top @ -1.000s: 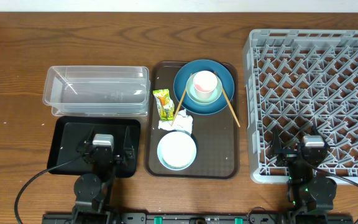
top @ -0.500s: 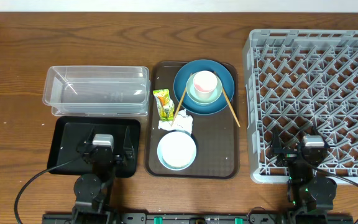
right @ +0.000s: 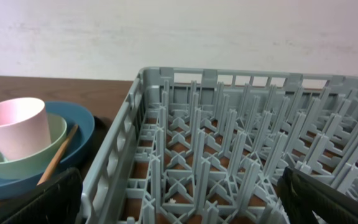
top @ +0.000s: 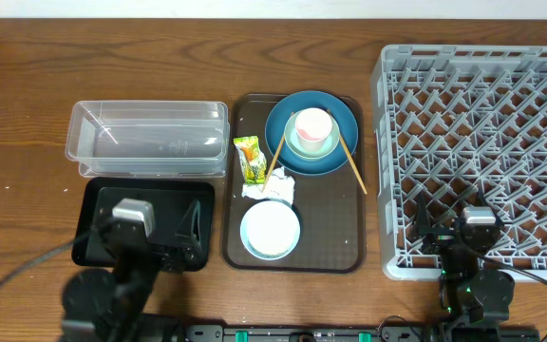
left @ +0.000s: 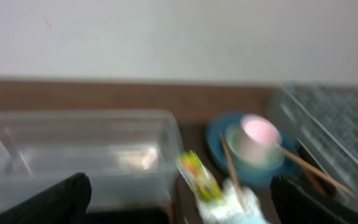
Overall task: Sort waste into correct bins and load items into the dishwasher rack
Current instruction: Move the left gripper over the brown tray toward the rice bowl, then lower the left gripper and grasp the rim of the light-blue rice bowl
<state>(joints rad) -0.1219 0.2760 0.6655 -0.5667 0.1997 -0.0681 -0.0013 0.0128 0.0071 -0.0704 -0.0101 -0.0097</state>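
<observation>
Left pincer [left: 179, 202] and right pincer [right: 182, 199] gape wide at brown wooden table [top: 27, 95] by white wall [right: 166, 31].

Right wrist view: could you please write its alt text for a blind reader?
A grey dishwasher rack of pegs fills the centre and right. At left, a pink cup sits in a mint-green bowl on a dark blue plate, beside a chopstick.

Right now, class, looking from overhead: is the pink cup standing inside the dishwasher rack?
No, the pink cup sits in the mint-green bowl on the dark blue plate, outside the dishwasher rack.
</observation>
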